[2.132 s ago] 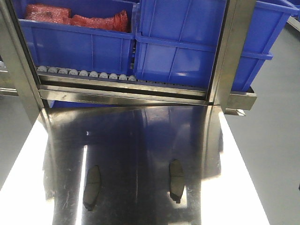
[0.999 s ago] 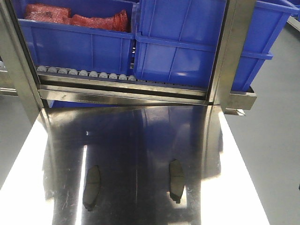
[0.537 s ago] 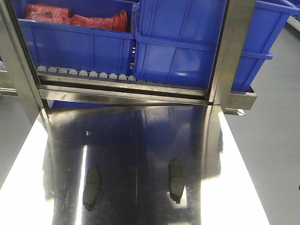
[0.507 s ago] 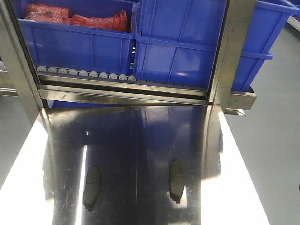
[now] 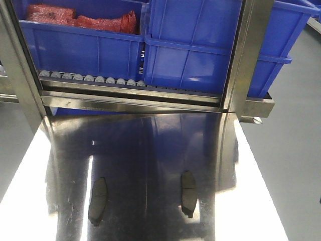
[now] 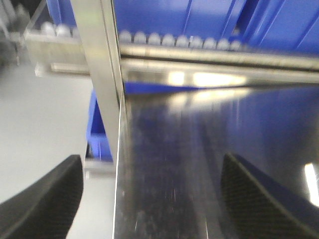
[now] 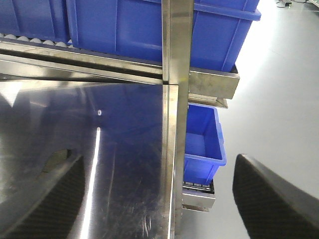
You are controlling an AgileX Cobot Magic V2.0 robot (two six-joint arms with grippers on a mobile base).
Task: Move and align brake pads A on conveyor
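Jaws both wide apart, empty; two brake pads A [image 5: 98, 200] [image 5: 188, 193] on steel table [image 5: 145, 150], long axes toward blue bins [image 5: 190, 50].

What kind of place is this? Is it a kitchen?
Probably a factory or workshop, not a kitchen: blue plastic bins sit on a roller rack, and two brake pads lie on a shiny steel table.

Light glares off the steel table [image 5: 150, 145], blowing both near corners to white in the front view; its centre reads dark. Left wrist view blurred; right wrist view sharp, floor [image 7: 279, 74] bright.
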